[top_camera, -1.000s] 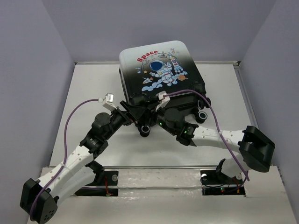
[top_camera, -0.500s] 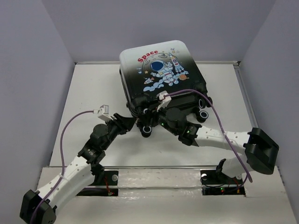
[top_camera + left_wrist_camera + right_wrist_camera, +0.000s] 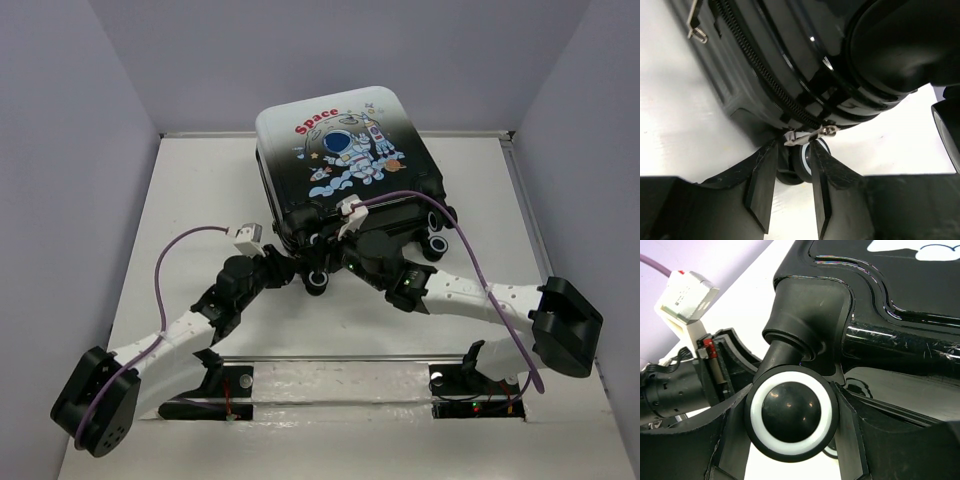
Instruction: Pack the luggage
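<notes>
The luggage (image 3: 340,150) lies shut on the white table (image 3: 190,200), with its astronaut print facing up and its wheels towards me. My left gripper (image 3: 290,266) is at its near left corner. In the left wrist view the fingertips (image 3: 771,150) have narrowed onto the metal zipper pull (image 3: 799,137), which spans the gap between them, and a wheel (image 3: 802,162) shows behind. My right gripper (image 3: 326,246) is beside it, at the same end. In the right wrist view its gripper (image 3: 792,390) is shut on a black wheel with a white ring (image 3: 791,412).
Two more wheels (image 3: 434,235) stick out at the suitcase's near right corner. A second zipper pull (image 3: 697,30) hangs further along the zip. Grey walls close in the table on three sides. Purple cables (image 3: 165,265) loop over both arms.
My left arm dropped lower and swung in towards the suitcase's corner. Its jaws closed from wide open down onto the zipper pull. The right gripper kept its hold on the wheel.
</notes>
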Robot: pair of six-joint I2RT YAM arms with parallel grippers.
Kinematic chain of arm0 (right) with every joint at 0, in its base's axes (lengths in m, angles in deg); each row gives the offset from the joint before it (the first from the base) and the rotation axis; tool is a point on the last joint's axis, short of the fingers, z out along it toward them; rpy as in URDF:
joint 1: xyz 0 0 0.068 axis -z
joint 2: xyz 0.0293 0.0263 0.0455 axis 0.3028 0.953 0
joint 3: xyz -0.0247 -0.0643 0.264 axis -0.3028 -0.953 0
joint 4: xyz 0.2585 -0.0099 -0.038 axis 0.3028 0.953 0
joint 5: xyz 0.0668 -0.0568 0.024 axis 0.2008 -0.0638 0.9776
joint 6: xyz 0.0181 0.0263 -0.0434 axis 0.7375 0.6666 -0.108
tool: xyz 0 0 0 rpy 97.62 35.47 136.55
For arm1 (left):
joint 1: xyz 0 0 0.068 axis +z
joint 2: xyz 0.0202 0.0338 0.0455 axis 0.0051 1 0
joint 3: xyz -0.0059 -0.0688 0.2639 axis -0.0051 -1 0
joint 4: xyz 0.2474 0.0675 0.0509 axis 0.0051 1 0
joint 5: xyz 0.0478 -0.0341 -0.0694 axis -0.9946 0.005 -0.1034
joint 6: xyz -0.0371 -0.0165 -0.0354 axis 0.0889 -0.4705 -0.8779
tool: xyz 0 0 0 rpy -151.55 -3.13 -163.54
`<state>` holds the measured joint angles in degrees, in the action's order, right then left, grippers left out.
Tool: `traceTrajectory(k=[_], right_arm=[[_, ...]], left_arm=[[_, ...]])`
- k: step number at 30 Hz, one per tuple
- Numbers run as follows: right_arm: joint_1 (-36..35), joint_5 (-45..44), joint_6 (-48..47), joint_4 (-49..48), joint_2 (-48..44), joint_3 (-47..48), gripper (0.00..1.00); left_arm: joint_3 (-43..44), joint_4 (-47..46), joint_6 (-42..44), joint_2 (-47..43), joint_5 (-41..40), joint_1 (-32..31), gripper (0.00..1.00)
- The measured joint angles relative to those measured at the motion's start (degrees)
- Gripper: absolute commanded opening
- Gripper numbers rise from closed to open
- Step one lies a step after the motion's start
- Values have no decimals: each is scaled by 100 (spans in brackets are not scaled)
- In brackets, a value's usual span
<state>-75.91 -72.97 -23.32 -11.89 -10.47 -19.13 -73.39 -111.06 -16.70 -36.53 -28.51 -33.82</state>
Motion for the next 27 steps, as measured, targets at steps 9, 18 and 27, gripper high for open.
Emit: traceTrajectory(k=[9,18,27], right_arm=[[13,44,4,4,0,0,7],[20,70,13,4,0,0,7],[76,162,92,-160,-39,-162,7]], left_arm=[[260,-483,461,809,317,-61,45],[299,-476,713,870,361,-76,13],[752,232,601,966,-72,-271,6]])
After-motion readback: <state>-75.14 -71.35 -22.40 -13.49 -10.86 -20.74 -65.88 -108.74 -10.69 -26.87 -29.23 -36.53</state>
